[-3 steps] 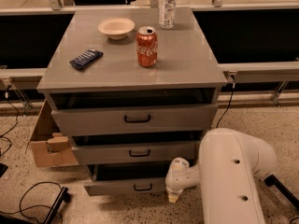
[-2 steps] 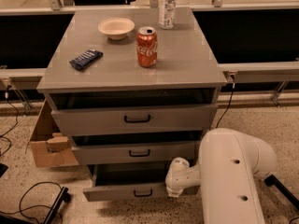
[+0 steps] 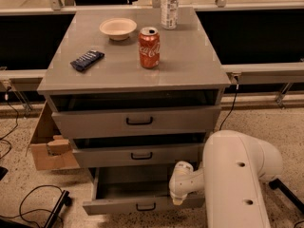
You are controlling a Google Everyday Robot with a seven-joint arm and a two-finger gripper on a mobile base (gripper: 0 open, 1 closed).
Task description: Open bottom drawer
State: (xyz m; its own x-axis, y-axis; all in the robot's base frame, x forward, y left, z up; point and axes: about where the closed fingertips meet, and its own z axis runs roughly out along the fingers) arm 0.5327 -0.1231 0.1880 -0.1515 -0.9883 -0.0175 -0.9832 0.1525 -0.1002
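Observation:
The bottom drawer (image 3: 142,204) is the lowest of three in the grey cabinet (image 3: 133,70). It stands pulled out, with its plain grey tray (image 3: 135,182) showing behind the front panel. Its small black loop handle (image 3: 146,206) is in the middle of the panel. My gripper (image 3: 177,198) hangs from the white arm (image 3: 232,184) at the right end of the drawer front, at its top edge. Its tip is in plain view.
The top drawer (image 3: 137,121) and middle drawer (image 3: 141,155) stand slightly out. On the cabinet top are a red cola can (image 3: 148,47), a bowl (image 3: 118,28), a clear bottle (image 3: 169,6) and a dark packet (image 3: 87,60). A cardboard box (image 3: 47,146) and cables (image 3: 33,203) lie on the floor at left.
The bottom drawer has slid further out toward the camera, showing more of its tray. The gripper and arm have stayed in place.

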